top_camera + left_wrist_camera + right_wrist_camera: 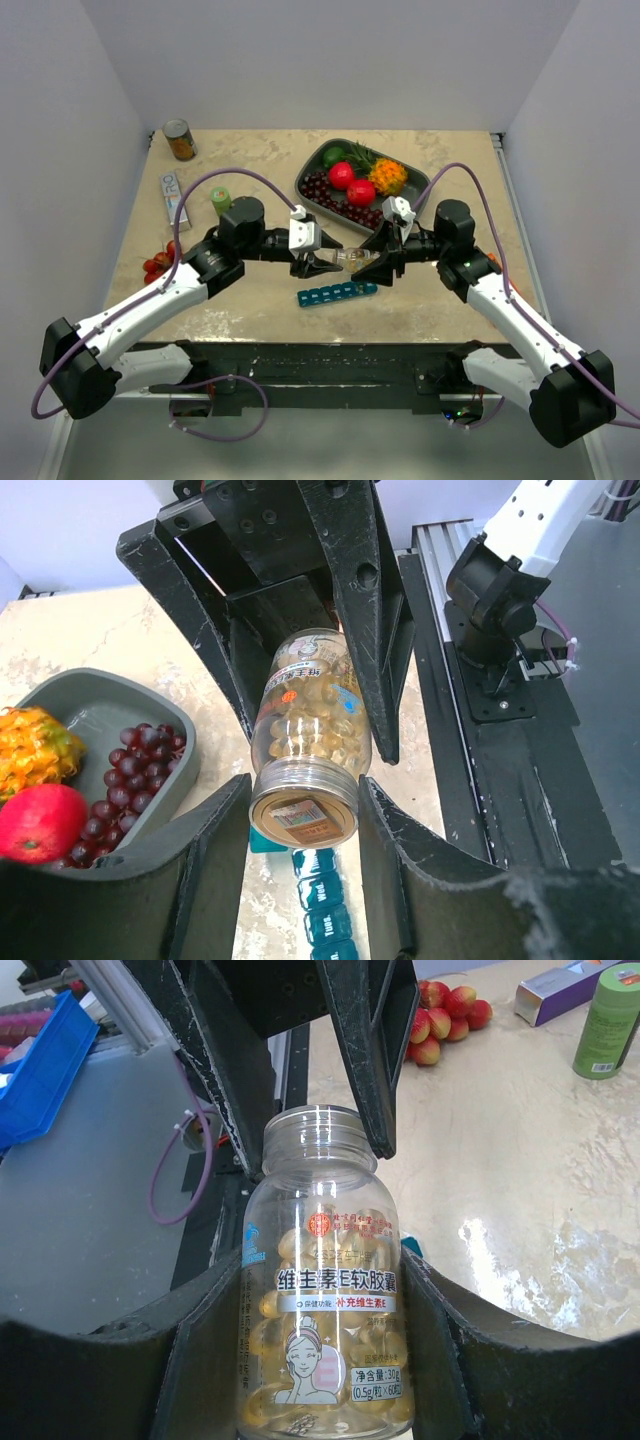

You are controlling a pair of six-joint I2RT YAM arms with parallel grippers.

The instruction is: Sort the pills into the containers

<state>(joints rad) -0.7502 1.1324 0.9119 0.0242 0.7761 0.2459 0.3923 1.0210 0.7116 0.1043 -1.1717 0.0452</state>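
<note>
Firmly, left fingers [402, 852] narrow, right fingers [445, 1335] wider, both on pill bottle [320, 1260]

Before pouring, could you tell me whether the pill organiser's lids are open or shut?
Shut but for one: the pill organiser shows flat lids, one open.

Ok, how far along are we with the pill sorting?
Done: the bottle is up in the air, the right gripper gripping its body. In hand: the left gripper is shut on its cap end, to take it over from the right. Left: the pills sit inside it, and the organiser lies below, one lid open, the others shut.
</note>
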